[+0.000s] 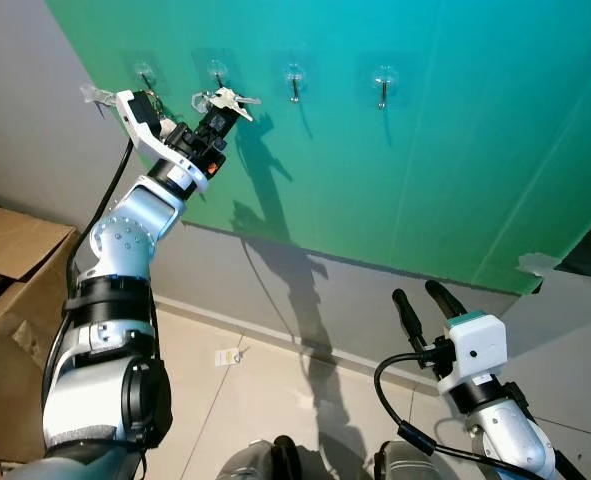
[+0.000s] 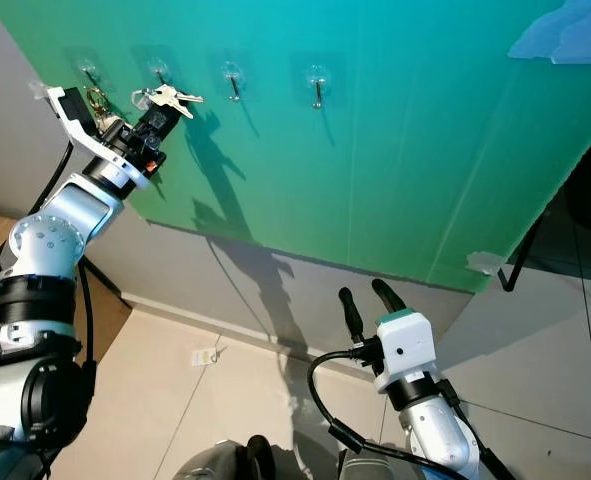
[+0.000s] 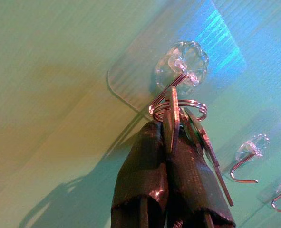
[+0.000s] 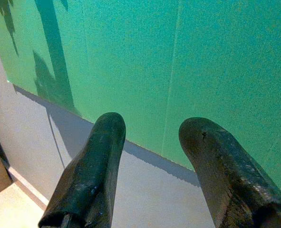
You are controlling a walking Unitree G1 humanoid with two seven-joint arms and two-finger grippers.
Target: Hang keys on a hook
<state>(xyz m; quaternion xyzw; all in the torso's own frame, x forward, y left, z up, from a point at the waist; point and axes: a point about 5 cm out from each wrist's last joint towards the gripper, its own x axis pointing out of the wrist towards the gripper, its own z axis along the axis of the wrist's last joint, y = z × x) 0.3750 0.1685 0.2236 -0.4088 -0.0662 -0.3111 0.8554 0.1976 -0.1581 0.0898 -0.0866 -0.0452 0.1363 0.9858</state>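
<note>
The left end effector (image 3: 171, 156), clenched on the keys (image 3: 178, 118), seems to have the ring (image 3: 178, 107) at the hook (image 3: 183, 71); releasing early would drop them.

Open wall (image 1: 455, 170) beside neighbouring hooks (image 1: 294, 82)

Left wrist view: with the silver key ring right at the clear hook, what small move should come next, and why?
Probably a slight lowering before letting go. The left gripper is shut on the silver keys, and their ring appears looped around the wire of the clear adhesive hook on the green panel; whether it is fully seated is unclear.
</note>
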